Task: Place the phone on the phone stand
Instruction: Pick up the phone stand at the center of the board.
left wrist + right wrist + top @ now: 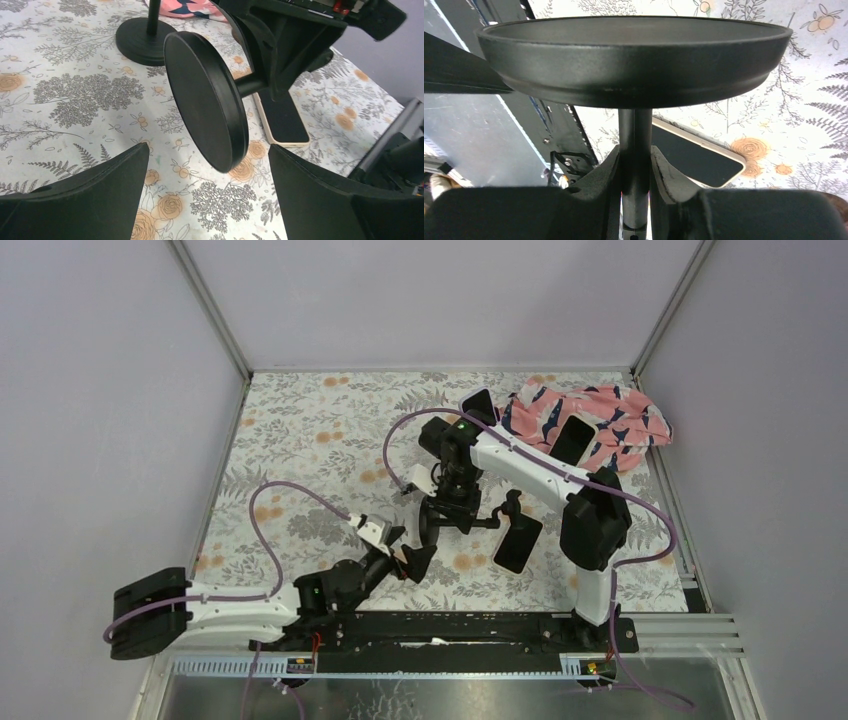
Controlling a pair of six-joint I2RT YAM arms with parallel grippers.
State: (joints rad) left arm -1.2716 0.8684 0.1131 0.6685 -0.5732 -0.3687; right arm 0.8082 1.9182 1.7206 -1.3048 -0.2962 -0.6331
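Observation:
My right gripper (455, 502) is shut on the pole of a black phone stand (432, 525), holding it tipped on its side above the table. In the right wrist view the fingers (664, 172) clamp the pole, with the round base (634, 55) just beyond. A phone with a pale case (517, 543) lies flat, screen up, right of the stand; it also shows in the right wrist view (696, 157) and the left wrist view (282, 117). My left gripper (412, 558) is open and empty, just short of the stand's base (205, 97), which hangs between its fingertips (125, 170).
A second black stand (480, 405) stands upright at the back; its base also shows in the left wrist view (145, 42). A pink patterned cloth (620, 420) at the back right carries another dark phone (572, 438). Grey walls enclose the floral-covered table (300, 430).

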